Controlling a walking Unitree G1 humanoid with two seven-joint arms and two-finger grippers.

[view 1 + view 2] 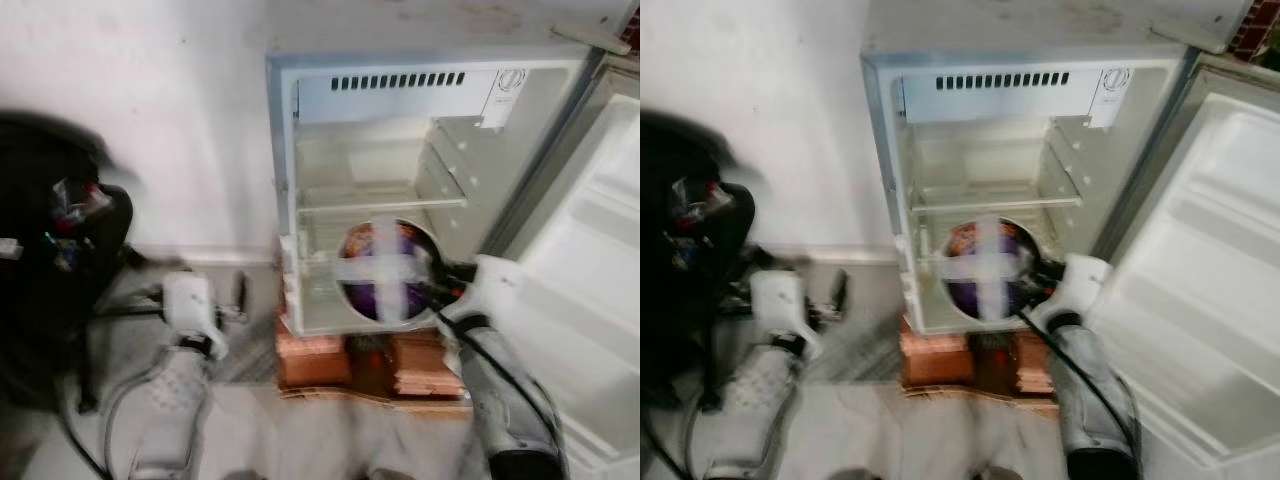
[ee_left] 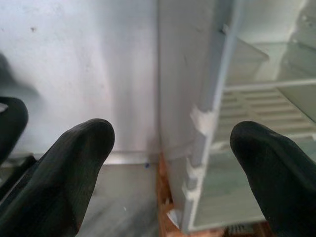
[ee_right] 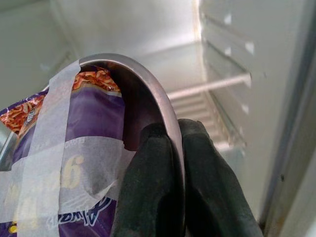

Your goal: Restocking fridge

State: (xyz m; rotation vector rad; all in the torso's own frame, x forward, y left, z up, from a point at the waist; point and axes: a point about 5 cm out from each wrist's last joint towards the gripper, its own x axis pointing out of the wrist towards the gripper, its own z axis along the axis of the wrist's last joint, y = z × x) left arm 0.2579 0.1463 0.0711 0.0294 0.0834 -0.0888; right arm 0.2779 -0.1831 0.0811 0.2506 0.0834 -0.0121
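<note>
A small white fridge (image 1: pixel 285 150) stands open on bricks, its door (image 1: pixel 590 260) swung to the right. My right gripper (image 1: pixel 445 285) is shut on the rim of a metal bowl (image 1: pixel 388 270) that holds a purple noodle packet (image 3: pixel 74 148) taped down with a white cross. The bowl is at the fridge's lower opening, under the glass shelf (image 1: pixel 380 205). In the right wrist view the two black fingers (image 3: pixel 153 187) pinch the steel rim (image 3: pixel 148 84). My left gripper (image 2: pixel 170 163) is open, low and left of the fridge, pointing at its left front edge (image 2: pixel 207 118).
The fridge rests on red bricks (image 1: pixel 315 360) over a grey floor. A black wheeled frame with coloured items (image 1: pixel 60 230) stands against the white wall at far left. Ribbed shelf guides (image 1: pixel 445 170) line the fridge's right inner wall.
</note>
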